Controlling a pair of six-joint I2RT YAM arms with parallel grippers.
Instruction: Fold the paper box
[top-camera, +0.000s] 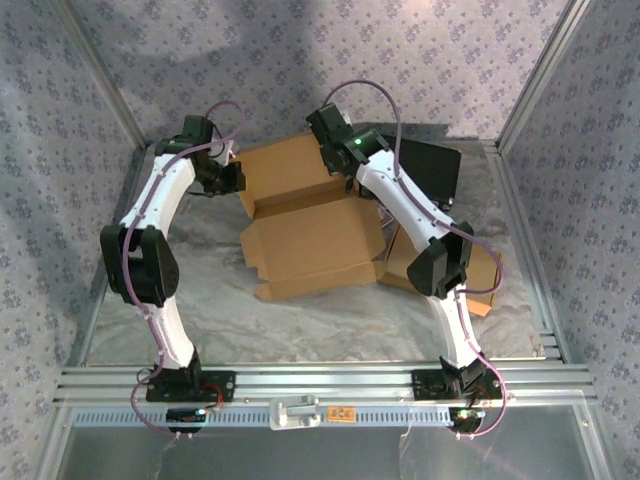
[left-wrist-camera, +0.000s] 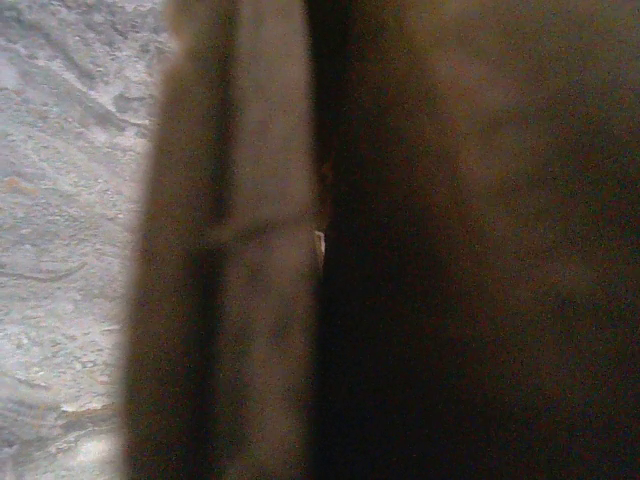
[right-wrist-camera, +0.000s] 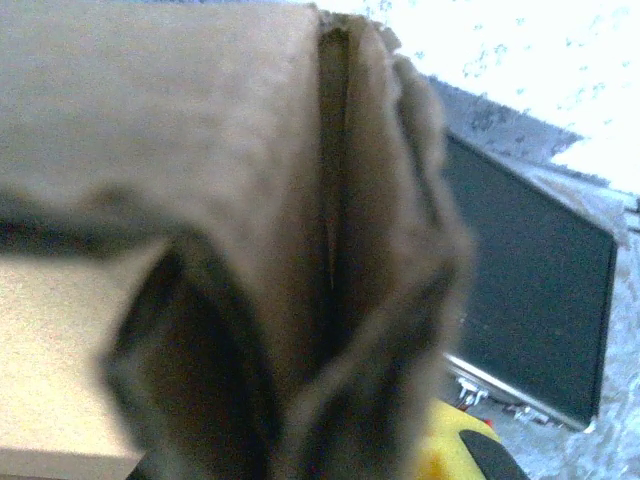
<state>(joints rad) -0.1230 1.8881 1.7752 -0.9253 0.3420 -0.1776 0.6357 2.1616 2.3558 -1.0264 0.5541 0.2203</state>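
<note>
Folding looks partly done: the box (top-camera: 310, 245) lies mid-table, its rear panel raised. At its rear panel's left edge the left gripper (top-camera: 230, 178) has its jaws together, seemingly pinching cardboard, and the right gripper (top-camera: 350, 180) is clamped likewise at the right edge. Next move: release that panel with the left gripper.

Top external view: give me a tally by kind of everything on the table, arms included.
Brown cardboard boxes: 2, the half-folded box in the centre and the flat box under the right arm
Black flat case: 1
Crinkled silver sheet: 1
White-and-black robot arms: 2, the left arm and the right arm
Total: 6
</note>
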